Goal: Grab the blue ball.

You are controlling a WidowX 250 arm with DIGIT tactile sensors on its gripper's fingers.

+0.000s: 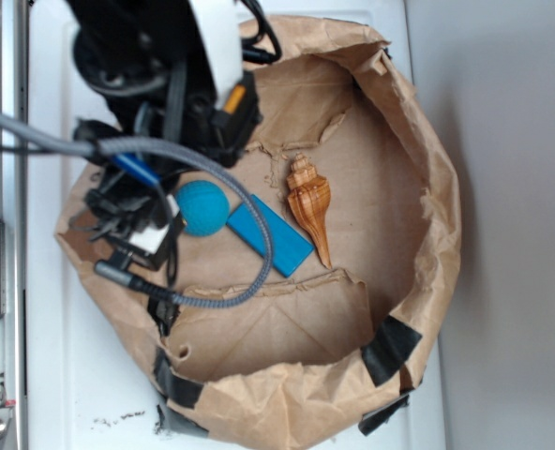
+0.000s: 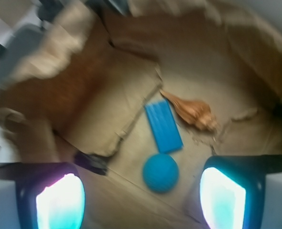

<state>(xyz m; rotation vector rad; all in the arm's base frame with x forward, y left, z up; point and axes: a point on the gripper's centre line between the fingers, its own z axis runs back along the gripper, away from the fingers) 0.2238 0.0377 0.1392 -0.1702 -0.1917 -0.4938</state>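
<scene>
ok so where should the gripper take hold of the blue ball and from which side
Grip the blue ball across its widest middle, coming straight down from above. It is round, so any pair of opposite sides works, but the blue block lies right against one side. The open gripper already straddles it in the wrist view; close on the flanks away from the block.

Small round teal-blue ball with matte, slightly fuzzy surface (image 1: 202, 207) (image 2: 160, 172): whole, resting on the brown paper floor. Wrist view: lies ahead of the gripper (image 2: 141, 200), between its two spread fingers, untouched by either.
</scene>
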